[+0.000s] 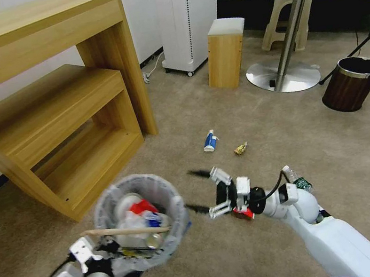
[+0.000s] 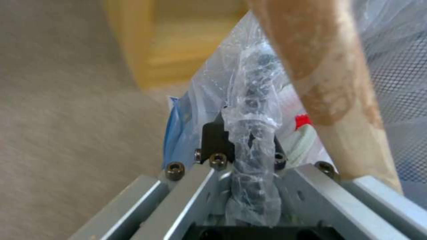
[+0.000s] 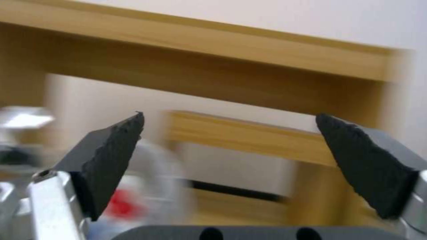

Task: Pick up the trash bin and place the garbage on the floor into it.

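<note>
The trash bin (image 1: 156,191), small and round with a translucent white liner, hangs above the floor (image 1: 245,261) at lower left. My left gripper (image 1: 111,249) is shut on its near rim; the left wrist view shows the bunched liner (image 2: 251,133) pinched between the jaws (image 2: 242,146), with a blue bag edge (image 2: 173,130) beside it. A wooden stick (image 1: 125,231) lies across the rim over cups and wrappers. My right gripper (image 1: 197,191) is open and empty just right of the bin; its dark fingers (image 3: 106,160) stand wide apart. On the carpet lie a blue-white tube (image 1: 210,141), a crumpled wrapper (image 1: 241,148) and a small plastic bottle (image 1: 297,180).
A stepped wooden desk (image 1: 60,108) stands at left behind the bin. A larger brown bin (image 1: 351,83) sits at right, near a round table's metal base (image 1: 284,75). A wooden stool (image 1: 225,52) and a white appliance (image 1: 187,14) stand at the back. Open carpet lies between them.
</note>
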{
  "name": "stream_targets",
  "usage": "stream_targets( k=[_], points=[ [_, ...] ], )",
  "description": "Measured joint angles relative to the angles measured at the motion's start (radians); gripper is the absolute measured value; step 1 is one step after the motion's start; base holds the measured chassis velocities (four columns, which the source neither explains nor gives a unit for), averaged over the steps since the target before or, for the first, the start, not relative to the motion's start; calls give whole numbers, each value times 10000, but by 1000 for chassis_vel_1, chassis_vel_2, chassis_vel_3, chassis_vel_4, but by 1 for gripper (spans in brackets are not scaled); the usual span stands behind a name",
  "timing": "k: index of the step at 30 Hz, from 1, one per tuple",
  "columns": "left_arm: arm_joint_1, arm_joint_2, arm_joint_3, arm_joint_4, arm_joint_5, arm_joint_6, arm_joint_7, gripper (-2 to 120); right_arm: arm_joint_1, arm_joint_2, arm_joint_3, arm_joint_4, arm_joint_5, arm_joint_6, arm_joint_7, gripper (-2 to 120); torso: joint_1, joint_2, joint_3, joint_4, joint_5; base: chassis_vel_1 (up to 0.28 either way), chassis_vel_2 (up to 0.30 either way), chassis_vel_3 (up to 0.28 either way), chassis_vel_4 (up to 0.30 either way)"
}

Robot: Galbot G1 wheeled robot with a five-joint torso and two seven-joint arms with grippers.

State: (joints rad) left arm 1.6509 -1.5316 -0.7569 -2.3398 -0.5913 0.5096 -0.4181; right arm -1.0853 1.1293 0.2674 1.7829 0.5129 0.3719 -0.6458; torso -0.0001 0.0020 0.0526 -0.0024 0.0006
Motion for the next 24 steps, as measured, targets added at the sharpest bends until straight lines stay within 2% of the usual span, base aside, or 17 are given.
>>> stream_targets(
  k=[1,2,3,5,8,12,17,20,24],
  points=[
    [-53,73,-296,58,-85,103,-37,1,-177,58,203,168,-698,-140,1397,100,0,0,0,1,0,0,0,0,0],
    [-53,73,-296,58,-85,103,-37,1,-177,58,203,168,-698,-140,1397,100,0,0,0,1,0,0,0,0,0],
    [-92,118,-517,104,-138,240,-99,1,-313,149,365,226,-1312,-164,2423,100,0,0,0,-2,0,0,0,0,0],
    [-152,191,-811,189,-163,555,-263,1,-543,279,540,266,-2112,-70,3741,100,1,0,0,-2,1,0,0,0,0],
    [-194,260,-1021,247,-252,882,-433,1,-817,339,726,306,-2417,64,4344,100,1,0,0,1,0,0,0,0,0],
    [-268,308,-1234,285,-547,1160,-558,1,-1277,358,1036,366,-2638,114,4593,100,1,0,0,-2,1,0,0,0,0],
    [-295,316,-1417,288,-855,1253,-611,1,-1699,500,1391,497,-2722,-145,5002,100,1,0,0,0,2,0,0,0,0],
    [-380,317,-1712,341,-1200,1262,-612,1,-2088,744,1697,530,-2614,-23,5782,100,0,0,-1,-1,3,0,0,0,0],
    [-453,354,-2031,372,-1541,1263,-615,1,-2432,1025,2009,568,-2562,116,5857,100,1,0,0,-1,2,0,0,0,0]
  ],
)
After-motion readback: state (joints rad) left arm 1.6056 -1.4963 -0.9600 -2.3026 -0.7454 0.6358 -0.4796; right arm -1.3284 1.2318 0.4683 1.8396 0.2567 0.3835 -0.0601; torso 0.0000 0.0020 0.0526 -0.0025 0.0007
